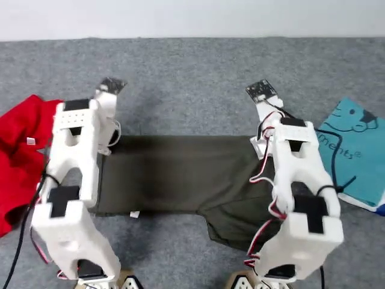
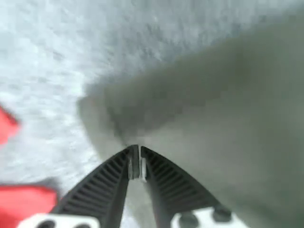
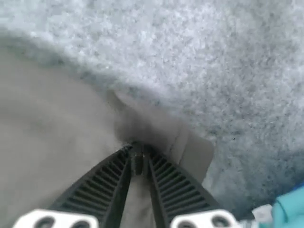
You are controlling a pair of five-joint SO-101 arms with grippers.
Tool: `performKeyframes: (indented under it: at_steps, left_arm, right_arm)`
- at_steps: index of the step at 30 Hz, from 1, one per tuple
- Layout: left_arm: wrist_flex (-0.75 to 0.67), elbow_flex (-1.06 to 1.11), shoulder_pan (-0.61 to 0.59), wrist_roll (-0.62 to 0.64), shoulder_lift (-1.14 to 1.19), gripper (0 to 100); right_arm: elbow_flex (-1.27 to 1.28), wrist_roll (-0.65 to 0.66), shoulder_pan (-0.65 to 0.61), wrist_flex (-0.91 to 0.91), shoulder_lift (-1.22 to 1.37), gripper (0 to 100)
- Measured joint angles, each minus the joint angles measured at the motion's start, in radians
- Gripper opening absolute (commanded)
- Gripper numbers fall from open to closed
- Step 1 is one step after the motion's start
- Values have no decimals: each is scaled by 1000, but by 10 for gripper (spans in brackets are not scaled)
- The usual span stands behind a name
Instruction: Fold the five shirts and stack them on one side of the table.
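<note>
An olive-green shirt (image 1: 180, 174) lies spread across the middle of the grey table, its far edge stretched straight between the two arms. My left gripper (image 2: 135, 161) is shut on the olive shirt (image 2: 213, 118) at its far left corner. At the far right corner my right gripper (image 3: 137, 159) is shut on the same shirt (image 3: 52, 118). A red shirt (image 1: 21, 156) lies crumpled at the table's left edge and a teal shirt (image 1: 349, 150) with a printed figure lies at the right.
The table is covered in grey felt (image 1: 192, 78), bare along the back. Both white arms stand over the olive shirt's ends, and cables hang along the right arm (image 1: 298, 180). A patch of red shirt (image 2: 23, 199) lies close to the left gripper.
</note>
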Motion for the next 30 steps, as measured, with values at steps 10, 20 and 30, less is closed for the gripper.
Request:
performKeyframes:
  at_steps: [10, 20, 30]
  left_arm:
    - [138, 0, 114, 0, -284, 15]
    - [232, 0, 410, 0, -302, 15]
    - [206, 0, 773, 0, -288, 54]
  right_arm:
    - [0, -6, -52, 282, -377, 9]
    - [0, -8, 161, 505, -738, 9]
    - [6, -8, 560, 628, -896, 9]
